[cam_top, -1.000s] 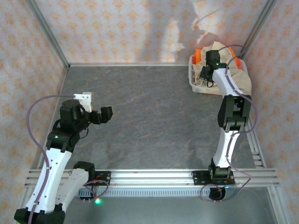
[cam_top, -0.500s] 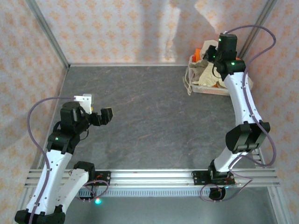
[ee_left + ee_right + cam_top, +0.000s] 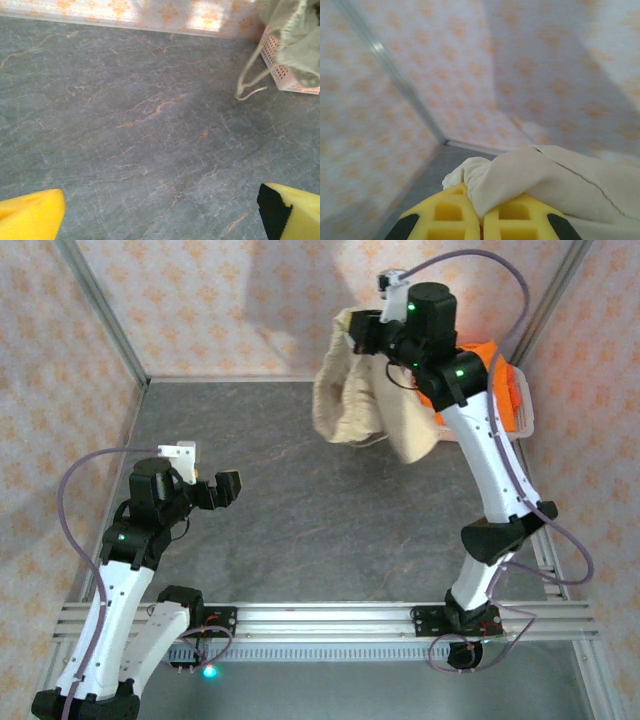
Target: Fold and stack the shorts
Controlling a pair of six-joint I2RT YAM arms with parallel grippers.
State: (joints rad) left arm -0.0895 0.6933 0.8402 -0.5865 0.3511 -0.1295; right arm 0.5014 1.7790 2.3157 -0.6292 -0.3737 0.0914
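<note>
While aloft over the table (image 3: 290, 510), beige shorts (image 3: 345, 405) in right end effector (image 3: 481, 216).

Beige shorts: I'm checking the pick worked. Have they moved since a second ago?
Yes. The beige shorts have left the white basket and now hang left of it from the right claw.

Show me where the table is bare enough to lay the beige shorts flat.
Widest bare patch: the table middle, between the open left gripper, the right arm and the near rail. The far left corner is bare too. Crowded at far right: the basket with orange shorts, and the beige shorts hanging from the right gripper.
</note>
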